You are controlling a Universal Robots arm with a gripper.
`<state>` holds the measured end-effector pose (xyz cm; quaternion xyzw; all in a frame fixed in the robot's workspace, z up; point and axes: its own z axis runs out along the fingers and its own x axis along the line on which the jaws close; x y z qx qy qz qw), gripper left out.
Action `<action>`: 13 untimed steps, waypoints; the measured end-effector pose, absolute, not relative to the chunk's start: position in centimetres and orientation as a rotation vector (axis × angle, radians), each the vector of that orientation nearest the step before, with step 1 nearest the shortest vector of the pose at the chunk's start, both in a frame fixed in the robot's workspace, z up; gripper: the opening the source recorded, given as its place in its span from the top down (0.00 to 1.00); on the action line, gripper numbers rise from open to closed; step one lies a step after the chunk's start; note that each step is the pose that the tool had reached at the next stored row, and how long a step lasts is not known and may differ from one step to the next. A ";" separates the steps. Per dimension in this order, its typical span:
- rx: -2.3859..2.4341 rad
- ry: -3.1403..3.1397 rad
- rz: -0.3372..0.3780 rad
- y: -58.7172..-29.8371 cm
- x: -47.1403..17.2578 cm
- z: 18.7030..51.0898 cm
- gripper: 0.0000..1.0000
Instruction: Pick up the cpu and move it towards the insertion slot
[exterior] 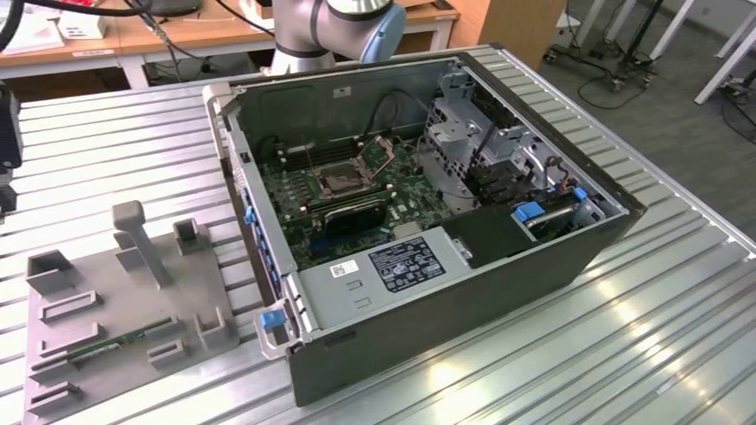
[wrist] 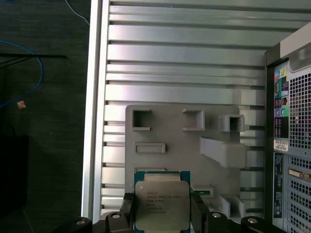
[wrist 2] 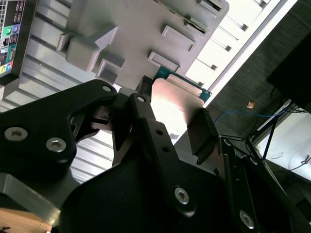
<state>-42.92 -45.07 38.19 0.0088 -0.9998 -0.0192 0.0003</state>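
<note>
The cpu (wrist: 162, 204) is clamped by two opposite edges between my closed fingers (wrist: 199, 213), held over the grey fixture tray (wrist: 170, 126). Bare ribbed table (wrist: 184, 63) lies open beyond the tray. The computer case (wrist: 291, 121) walls off one side.

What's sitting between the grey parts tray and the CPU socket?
In the exterior view, the computer case's side wall stands between the grey parts tray and the CPU socket.
</note>
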 end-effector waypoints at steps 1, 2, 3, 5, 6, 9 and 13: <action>0.028 -3.140 -0.060 -45.1 -42.8 38.2 0.46; 0.028 -3.140 -0.060 -45.1 -42.6 38.2 0.46; 0.028 -3.140 -0.060 -45.1 -42.4 38.2 0.46; 0.028 -3.140 -0.060 -45.1 -42.0 38.2 0.46; 0.028 -3.140 -0.060 -45.1 -41.8 38.2 0.46; 0.028 -3.140 -0.060 -45.1 -41.2 38.2 0.46; 0.028 -3.140 -0.060 -45.1 -40.3 38.2 0.46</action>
